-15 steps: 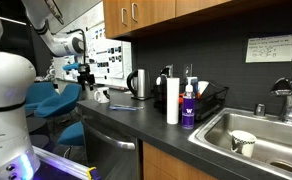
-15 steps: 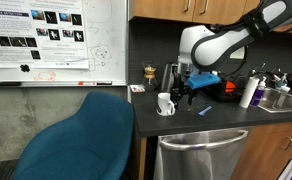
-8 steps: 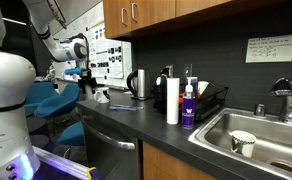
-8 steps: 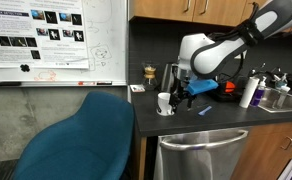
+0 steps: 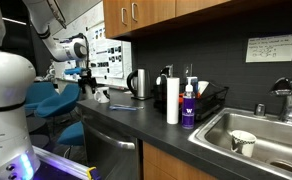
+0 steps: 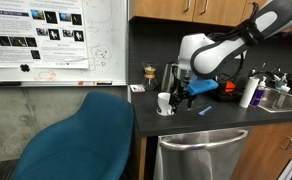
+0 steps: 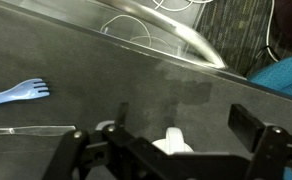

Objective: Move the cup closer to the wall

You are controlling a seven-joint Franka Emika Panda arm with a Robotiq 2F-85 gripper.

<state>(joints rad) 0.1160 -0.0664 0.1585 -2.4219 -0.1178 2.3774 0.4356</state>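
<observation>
The cup (image 6: 165, 103) is a small white mug standing near the end of the dark counter; it also shows in an exterior view (image 5: 102, 96). My gripper (image 6: 178, 98) hangs right beside and over it, and also shows in an exterior view (image 5: 87, 82). In the wrist view the gripper (image 7: 186, 125) is open. Its dark fingers (image 7: 254, 125) stand wide apart with the mug's white handle (image 7: 174, 142) low between them, not pinched. The wall (image 5: 186, 45) is the dark backsplash behind the counter, with a white paper note (image 5: 270, 48).
A steel kettle (image 5: 138, 83), a paper towel roll (image 5: 172, 100), a purple bottle (image 5: 189, 108) and a dish rack (image 5: 211, 100) line the counter. A sink (image 5: 271, 128) holds a handleless white cup (image 5: 243, 142). A blue fork (image 7: 16, 93) lies near the mug. A blue chair (image 6: 81, 140) stands by the counter end.
Over the last second my gripper has shifted slightly toward the cup and come down beside it; in the last half second nothing has visibly moved.
</observation>
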